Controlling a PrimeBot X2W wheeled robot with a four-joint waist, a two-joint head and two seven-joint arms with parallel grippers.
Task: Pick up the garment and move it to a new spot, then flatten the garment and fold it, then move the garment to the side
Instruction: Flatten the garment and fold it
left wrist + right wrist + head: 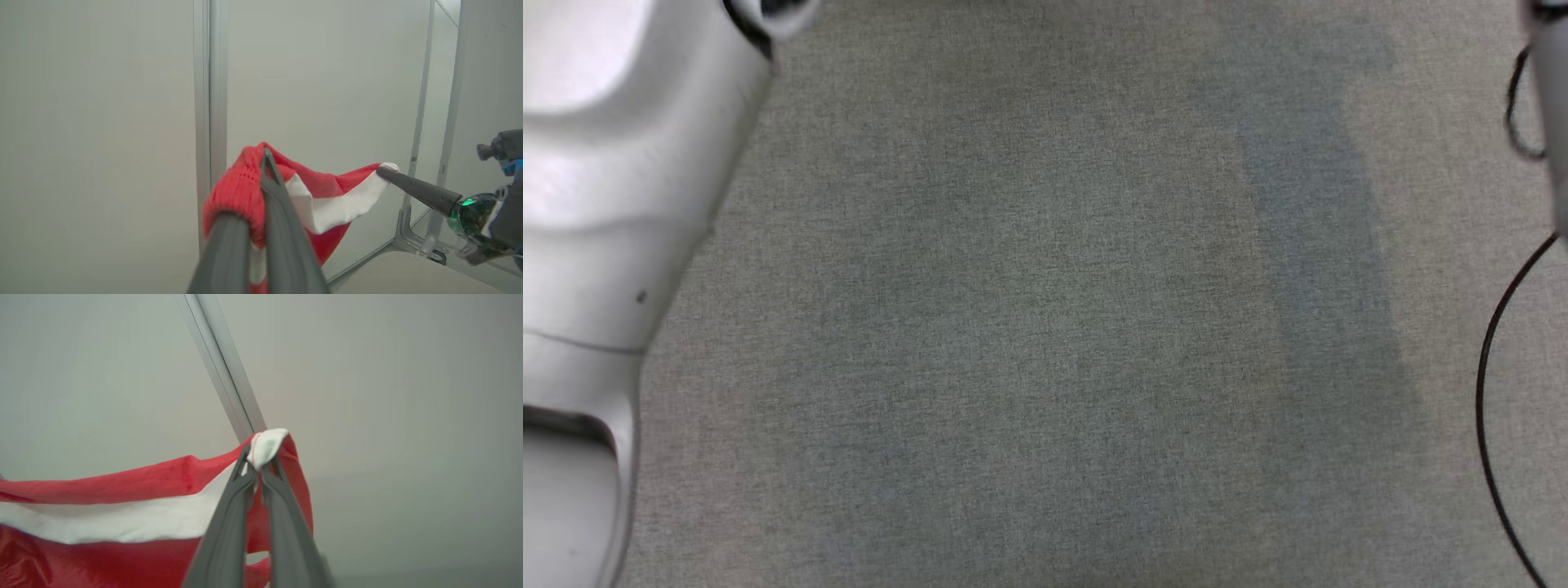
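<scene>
The garment (327,196) is red with a white stripe and a red knitted edge, and it hangs in the air stretched between both grippers. In the left wrist view my left gripper (267,163) is shut on the knitted red edge. At the right of that view my right gripper (386,168) pinches the white corner. The right wrist view shows the right gripper (257,457) shut on that white corner, with the garment (122,506) running off to the left. In the head view my pale left forearm (613,204) fills the left side above the grey table (1045,327).
A pale wall with a vertical metal strip (209,81) stands behind the garment. A metal frame post (419,122) and its base bracket sit at the right. A black cable (1494,392) curves along the table's right edge.
</scene>
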